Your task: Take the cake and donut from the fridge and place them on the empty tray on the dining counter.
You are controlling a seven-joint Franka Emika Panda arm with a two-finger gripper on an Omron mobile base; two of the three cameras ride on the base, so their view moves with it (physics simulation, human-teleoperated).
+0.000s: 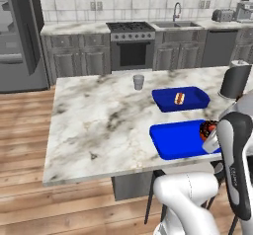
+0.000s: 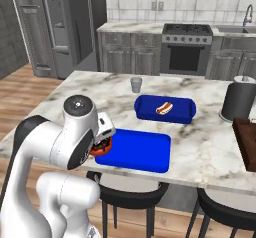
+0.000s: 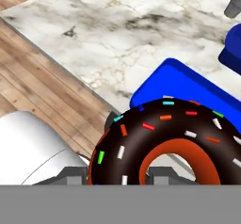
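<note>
- Over the near edge of the dining tabletop (image 1: 99, 125), the tool (image 3: 117, 178) is pinching the donut (image 3: 169, 143), carrying it at the near end of the empty tray (image 2: 137, 149).
- Judged next step: the donut is needing to travel further inward, above the bare tray floor, before the fingers are spreading; a release this close to the rim is risking a roll toward the tabletop edge.
- Lowering until the donut is almost resting flat is advisable.
- Glossy dark chocolate glaze with coloured sprinkles is covering the ring; its inner hole is showing orange-red.
- Smooth bright-blue tray walls are curving at rounded corners.
- Grey-veined white marble is forming the tabletop; the deeper tray (image 1: 180, 98) is holding a hot dog (image 1: 179, 98).
</note>
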